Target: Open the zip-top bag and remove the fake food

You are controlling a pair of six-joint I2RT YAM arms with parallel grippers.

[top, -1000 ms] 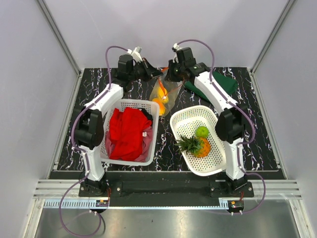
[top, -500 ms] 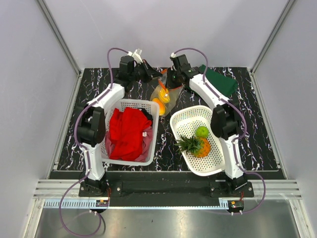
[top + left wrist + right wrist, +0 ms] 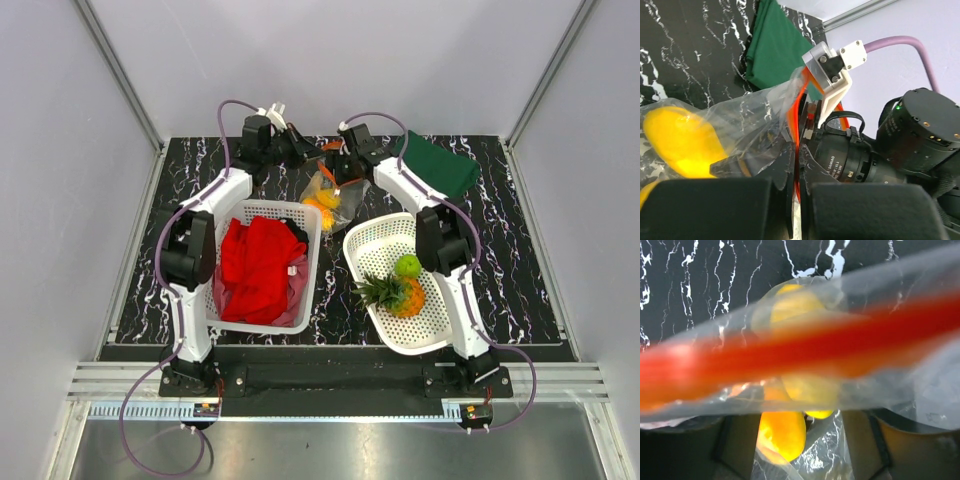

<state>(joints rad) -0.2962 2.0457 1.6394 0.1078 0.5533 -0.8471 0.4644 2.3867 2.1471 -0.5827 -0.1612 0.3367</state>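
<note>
The zip-top bag point(image 3: 331, 199) hangs at the back middle of the table, and my left gripper point(image 3: 304, 149) is shut on its red-orange zip strip point(image 3: 799, 125). Through the clear plastic show a yellow piece point(image 3: 681, 141) and an orange piece point(image 3: 782, 436) of fake food. My right gripper point(image 3: 343, 170) is open inside the bag. Its fingers point(image 3: 690, 450) stand wide apart inside the plastic, and the strip point(image 3: 800, 347) runs blurred across its view. A pineapple point(image 3: 393, 293) and a round green fruit point(image 3: 407, 265) lie in the right white basket point(image 3: 365, 232).
A left white basket point(image 3: 316, 228) holds a red cloth point(image 3: 258, 265), close to the bag's lower end. A folded green cloth point(image 3: 440, 165) lies at the back right. The two wrists are nearly touching over the bag. Walls close in the table behind and at both sides.
My right gripper has opened and let go of the bag's mouth, and its wrist has moved down. The bag has sagged a little lower and to the left. My left gripper keeps its hold.
</note>
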